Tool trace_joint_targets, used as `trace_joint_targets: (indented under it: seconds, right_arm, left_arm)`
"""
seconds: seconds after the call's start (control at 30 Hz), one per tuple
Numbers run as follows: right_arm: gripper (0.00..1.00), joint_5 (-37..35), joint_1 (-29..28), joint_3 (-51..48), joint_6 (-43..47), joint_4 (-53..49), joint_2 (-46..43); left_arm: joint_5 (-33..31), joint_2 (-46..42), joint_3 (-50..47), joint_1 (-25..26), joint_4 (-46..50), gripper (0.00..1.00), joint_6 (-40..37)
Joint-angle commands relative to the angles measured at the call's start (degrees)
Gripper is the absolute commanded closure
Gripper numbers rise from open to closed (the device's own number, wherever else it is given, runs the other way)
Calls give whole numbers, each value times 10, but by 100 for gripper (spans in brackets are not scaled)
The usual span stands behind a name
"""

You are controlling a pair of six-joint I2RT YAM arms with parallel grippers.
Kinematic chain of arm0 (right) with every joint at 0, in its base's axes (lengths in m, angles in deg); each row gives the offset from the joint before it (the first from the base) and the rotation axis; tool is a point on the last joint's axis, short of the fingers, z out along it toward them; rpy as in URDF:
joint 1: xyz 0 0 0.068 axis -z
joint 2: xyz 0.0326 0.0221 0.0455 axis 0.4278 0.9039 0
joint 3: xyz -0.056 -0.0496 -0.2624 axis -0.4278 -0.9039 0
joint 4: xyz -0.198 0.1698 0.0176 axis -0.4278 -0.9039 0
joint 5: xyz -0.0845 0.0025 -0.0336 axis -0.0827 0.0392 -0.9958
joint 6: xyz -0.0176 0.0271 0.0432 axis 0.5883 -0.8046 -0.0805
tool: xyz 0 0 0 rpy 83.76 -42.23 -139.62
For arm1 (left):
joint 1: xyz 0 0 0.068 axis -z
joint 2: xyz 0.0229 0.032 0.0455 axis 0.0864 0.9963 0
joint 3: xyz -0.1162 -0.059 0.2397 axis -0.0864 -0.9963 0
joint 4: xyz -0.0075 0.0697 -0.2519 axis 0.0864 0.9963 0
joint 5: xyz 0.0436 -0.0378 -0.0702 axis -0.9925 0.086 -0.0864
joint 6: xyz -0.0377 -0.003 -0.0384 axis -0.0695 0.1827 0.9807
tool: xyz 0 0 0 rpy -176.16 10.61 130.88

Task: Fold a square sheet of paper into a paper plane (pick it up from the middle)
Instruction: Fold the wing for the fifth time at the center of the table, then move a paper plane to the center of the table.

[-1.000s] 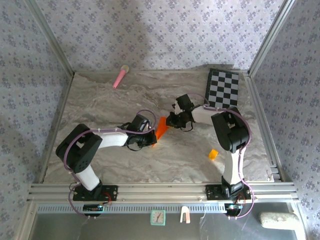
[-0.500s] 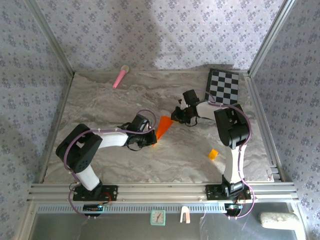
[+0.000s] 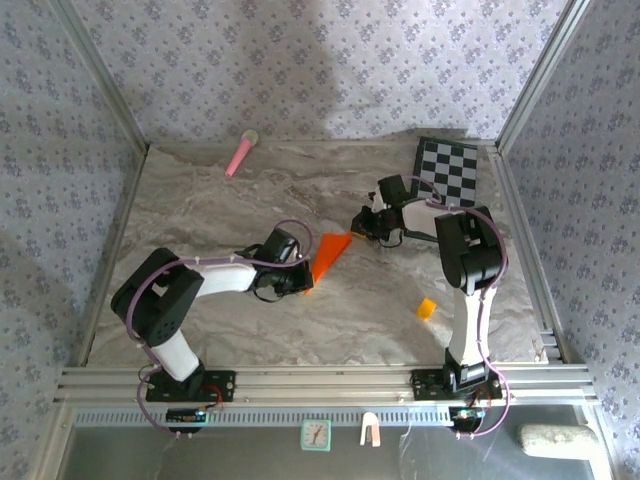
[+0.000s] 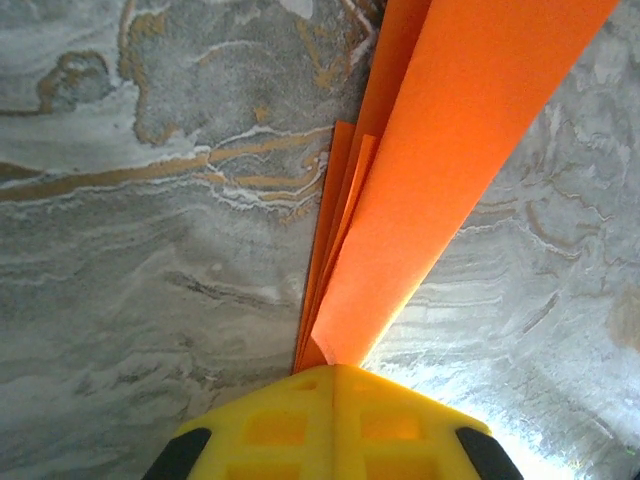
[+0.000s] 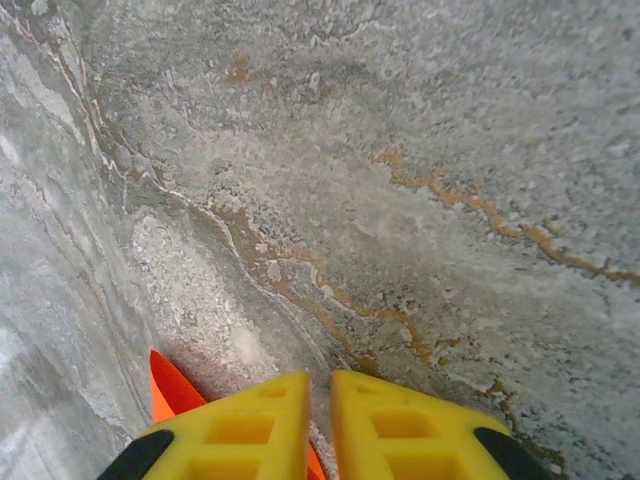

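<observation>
The paper plane (image 3: 328,255) is a slim dart of bright orange paper lying at the table's middle, its folded layers spreading away from the camera in the left wrist view (image 4: 450,150). My left gripper (image 3: 302,281) is shut on its near narrow end, the yellow fingertips (image 4: 335,368) pressed together on the paper. My right gripper (image 3: 363,228) hangs just right of the plane's far corner, over bare marble. Its fingers (image 5: 320,385) stand a narrow gap apart with nothing between them. An orange corner of the plane (image 5: 165,385) peeks out beside its left finger.
A black-and-white checkerboard (image 3: 447,175) lies at the back right, close behind the right arm. A pink stick (image 3: 241,152) rests at the back left. A small yellow-orange block (image 3: 427,308) sits at the front right. Metal rails (image 3: 310,380) edge the table.
My right gripper has let go of the plane's far end and drawn back to the right. The plane has swung flatter, its far corner pointing more rightward. The left gripper has held still.
</observation>
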Motion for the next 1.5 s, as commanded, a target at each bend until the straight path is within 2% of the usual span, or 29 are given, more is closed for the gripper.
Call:
trace_joint_targets:
  seconds: [0.0, 0.07, 0.2, 0.33, 0.43, 0.53, 0.73, 0.87, 1.17, 1.47]
  right_arm:
    - [81, -81, 18, -4, 17, -10, -48]
    - [77, -99, 15, -11, 18, -27, -83]
    - [66, -138, 3, -21, 22, -72, -140]
    - [54, -190, -23, -48, 18, -110, -189]
    - [47, -230, -52, -56, 5, -133, -218]
    - [41, -270, -91, -56, -22, -157, -231]
    - [32, -288, -179, -51, -137, -161, -207]
    - [30, -328, -238, 2, -201, -195, -152]
    - [30, -410, -291, 101, -301, -316, -61]
    - [45, -396, -298, 117, -324, -332, -33]
  left_arm:
    - [-1, -11, 14, -1, 91, 100, -19]
    - [4, -34, 38, -1, 93, 98, -24]
    - [-13, -85, 75, -11, 116, 82, -32]
    - [-44, -143, 89, -42, 159, 56, -46]
    - [-81, -182, 90, -70, 198, 41, -65]
    - [-118, -214, 89, -99, 235, 29, -92]
    - [-187, -253, 91, -144, 284, 8, -159]
    - [-205, -269, 81, -164, 284, 0, -183]
    - [-185, -287, 50, -201, 273, 0, -175]
    - [-158, -281, 40, -219, 263, 0, -180]
